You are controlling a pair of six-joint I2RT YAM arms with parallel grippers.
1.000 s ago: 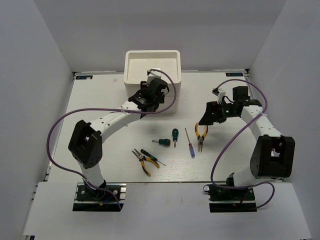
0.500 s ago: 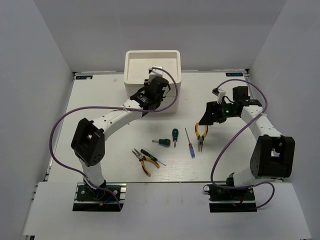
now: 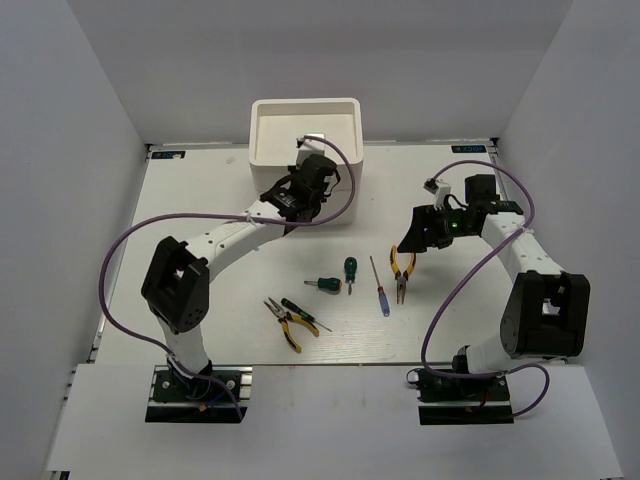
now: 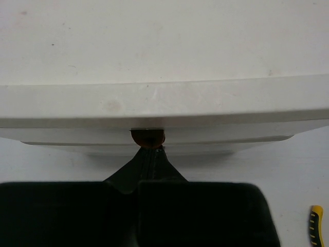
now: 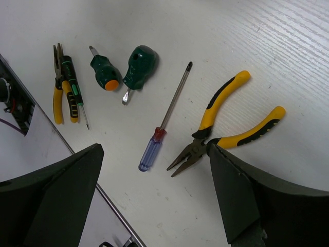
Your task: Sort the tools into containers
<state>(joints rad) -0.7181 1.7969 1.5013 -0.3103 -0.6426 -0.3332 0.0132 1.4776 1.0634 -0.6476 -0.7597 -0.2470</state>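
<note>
- Top external view: the white organizer (image 3: 270, 150) stands at the far middle of the desk (image 3: 200, 190), its tray top facing up.
- The left gripper (image 3: 297, 197) is pressed up to the organizer's near face.
- Left wrist view: its fingers (image 4: 150, 163) are drawn together, and their tips pinch the lower edge of a small brown handle (image 4: 148, 138) on the organizer's front.
- The right gripper (image 3: 415, 238) hangs over the right half of the desk with its fingers spread wide and nothing between them.
- Right wrist view: below it lie yellow-handled pliers (image 5: 226, 118), jaws slightly open, flat on the desk.
- Just beside these lies a blue-handled screwdriver (image 5: 151, 149), apart from them.
- Further along lie a stubby green-handled screwdriver (image 5: 104, 73) with an orange end cap and a second stubby screwdriver (image 5: 140, 64), close together.
- Nearest the arms' bases, a second pair of pliers (image 5: 57, 92) lies with a dark green screwdriver (image 5: 74, 95) right against it.
- All six tools rest on the desk, well apart from the organizer.
</note>
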